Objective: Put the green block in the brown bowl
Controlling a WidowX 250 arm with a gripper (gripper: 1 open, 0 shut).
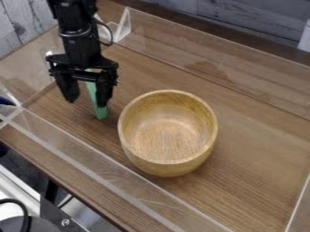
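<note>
A black robot gripper [85,91] pointed straight down at a wooden table [242,100], its two fingers [67,89] spread wide and holding nothing. Between them lay the green block [100,107], a thin flat bar, just left of the brown bowl [169,131] and apart from it. Part of the block was hidden by the fingers, so contact could not be judged. It looked light, rigid and smooth; pinching its narrow width near mid-length seemed the surest hold.
</note>
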